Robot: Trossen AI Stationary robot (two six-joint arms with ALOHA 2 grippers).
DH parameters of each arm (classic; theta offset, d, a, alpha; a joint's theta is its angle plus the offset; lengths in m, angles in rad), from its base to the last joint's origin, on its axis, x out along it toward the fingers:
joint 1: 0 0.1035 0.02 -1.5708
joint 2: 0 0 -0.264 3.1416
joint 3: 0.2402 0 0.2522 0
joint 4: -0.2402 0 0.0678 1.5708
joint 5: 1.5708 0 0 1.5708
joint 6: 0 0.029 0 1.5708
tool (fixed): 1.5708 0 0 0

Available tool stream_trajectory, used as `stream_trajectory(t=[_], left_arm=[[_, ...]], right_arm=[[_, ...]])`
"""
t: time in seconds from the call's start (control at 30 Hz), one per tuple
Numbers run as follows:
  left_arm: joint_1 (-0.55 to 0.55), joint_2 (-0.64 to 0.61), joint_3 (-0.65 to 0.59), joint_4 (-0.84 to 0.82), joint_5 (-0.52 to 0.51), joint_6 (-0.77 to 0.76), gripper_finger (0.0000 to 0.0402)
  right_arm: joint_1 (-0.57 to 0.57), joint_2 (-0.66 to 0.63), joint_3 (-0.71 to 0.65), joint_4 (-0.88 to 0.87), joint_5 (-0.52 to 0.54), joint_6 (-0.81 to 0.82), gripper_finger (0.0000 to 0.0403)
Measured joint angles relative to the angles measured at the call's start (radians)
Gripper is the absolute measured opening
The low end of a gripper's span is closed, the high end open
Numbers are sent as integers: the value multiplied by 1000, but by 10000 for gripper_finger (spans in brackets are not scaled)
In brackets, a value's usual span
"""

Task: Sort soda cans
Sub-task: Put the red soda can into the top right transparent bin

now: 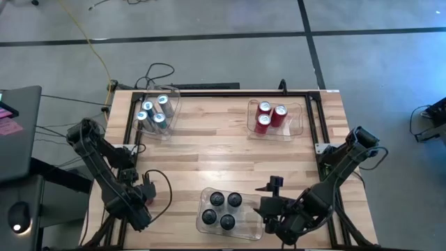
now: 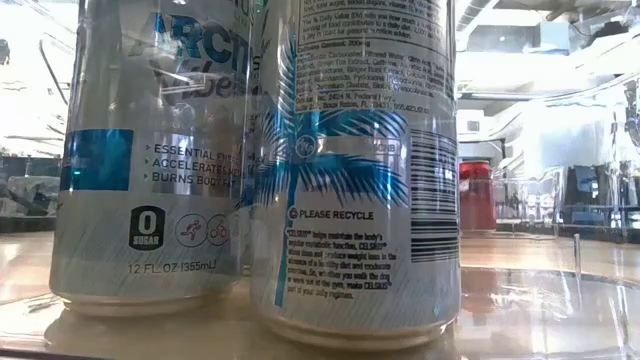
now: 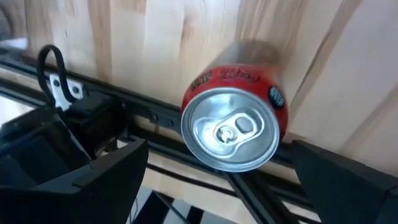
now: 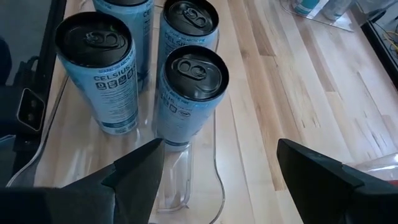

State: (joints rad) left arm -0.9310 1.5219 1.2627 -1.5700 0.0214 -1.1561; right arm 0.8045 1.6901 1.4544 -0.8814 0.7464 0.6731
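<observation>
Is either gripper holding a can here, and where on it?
Neither. The red can lies loose between the left gripper's open fingers; the right gripper is empty.

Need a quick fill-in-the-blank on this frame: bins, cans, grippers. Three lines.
1. The far right bin holds ___ red cans.
2. In front of the open left gripper, a lone red can lies on its ___.
3. The open right gripper hovers by the near bin, whose four cans have ___ tops.

Missing words: three; side; black.
</observation>
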Motion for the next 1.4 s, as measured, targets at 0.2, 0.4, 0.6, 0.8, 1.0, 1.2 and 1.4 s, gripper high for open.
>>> stream_trajectory(t=[0.2, 0.4, 0.6, 0.8, 1.0, 1.2, 1.4], left_arm=[[0, -1, -25, 16, -29, 0, 390], [0, -1, -93, 92, -31, -13, 390], [0, -1, -149, 163, -62, -15, 378], [0, 0, -244, 346, -13, -13, 347], [0, -4, -270, 372, 47, -19, 306], [12, -18, -196, 251, 3, -42, 306], [64, -66, -62, 87, -120, -67, 306]], right_arm=[[2, 0, 0, 0, 0, 0, 329], [1, 0, 0, 1, 0, 0, 329], [1, 0, 0, 1, -3, 1, 329], [1, 0, 0, 6, -4, 1, 329], [1, 0, 0, 5, -4, 1, 329], [1, 0, 0, 5, 1, 0, 329], [0, -2, 0, 4, 107, -1, 329]])
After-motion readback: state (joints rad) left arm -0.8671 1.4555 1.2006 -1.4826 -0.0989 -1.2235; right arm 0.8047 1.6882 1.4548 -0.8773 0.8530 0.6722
